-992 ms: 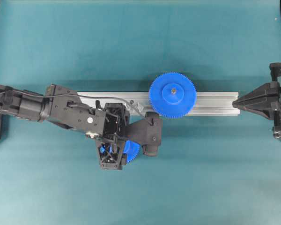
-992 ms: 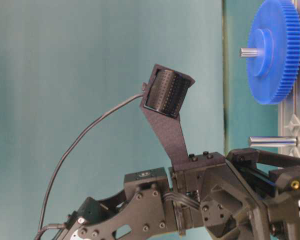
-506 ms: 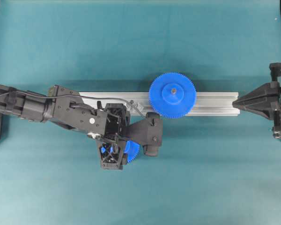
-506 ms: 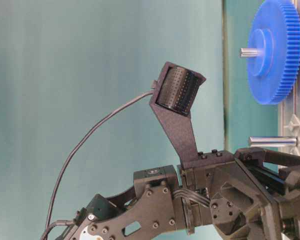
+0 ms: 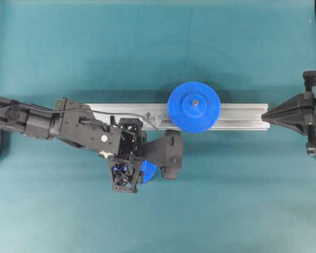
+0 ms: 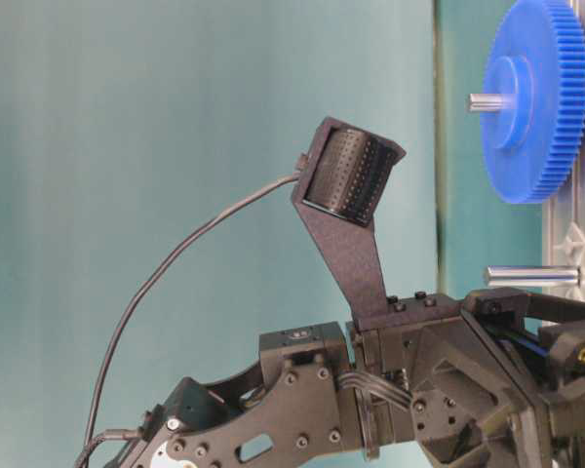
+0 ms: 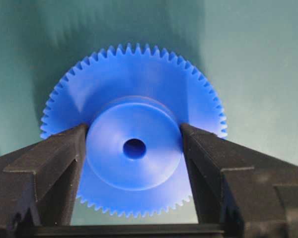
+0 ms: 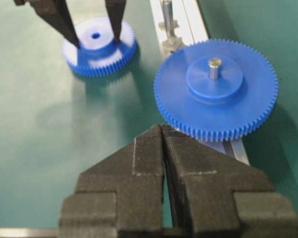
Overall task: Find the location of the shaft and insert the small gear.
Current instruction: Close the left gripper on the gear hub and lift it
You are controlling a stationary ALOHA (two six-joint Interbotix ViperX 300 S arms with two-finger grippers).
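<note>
Two fingers (image 7: 54,163) of the left gripper (image 7: 134,148) sit on either side of the small gear's (image 7: 134,131) hub, touching or nearly so; can't tell if it's gripped yet. Gear lies flat on the tabletop (image 5: 226,200), just beside the rail (image 5: 242,117). Shaft (image 8: 167,12) stands on the rail, near the big gear (image 8: 216,89). Right gripper (image 8: 162,130) fingers pressed together, empty. To do it well: squeeze hub evenly, lift w/o tilting, line up centre hole over the shaft, then lower straight.

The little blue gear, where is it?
The small gear lies on the green mat, left of the rail in the right wrist view, its hub between the left gripper fingers.
</note>
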